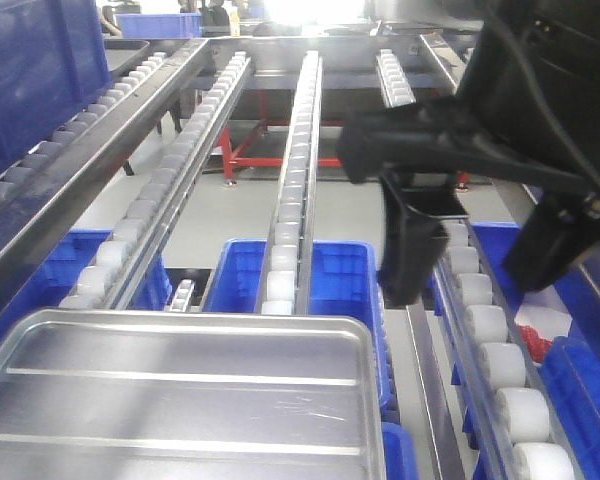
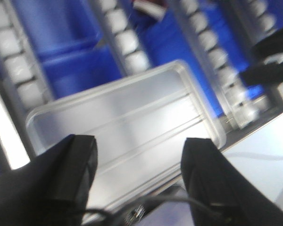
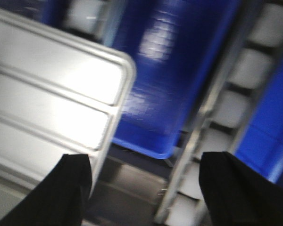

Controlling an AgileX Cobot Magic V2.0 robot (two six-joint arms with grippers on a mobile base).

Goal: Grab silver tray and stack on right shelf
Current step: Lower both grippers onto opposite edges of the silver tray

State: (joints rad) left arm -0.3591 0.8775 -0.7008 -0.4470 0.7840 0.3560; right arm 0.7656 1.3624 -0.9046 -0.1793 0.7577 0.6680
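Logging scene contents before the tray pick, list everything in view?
silver tray: one, shiny silver with two ribs, front left of the rack, below the left gripper
roller lanes: at least four, white rollers in steel rails, running front to back
blue bins: at least three, blue, under the lanes
blue crate: one, blue, upper left, by the far-left lane
red frame: one, red, on the floor beyond the rack
red-and-white item: one, in the right-hand bin, too small to identify
left gripper: one, black, open, over the tray
right gripper: one, black, open, past the tray's right corner
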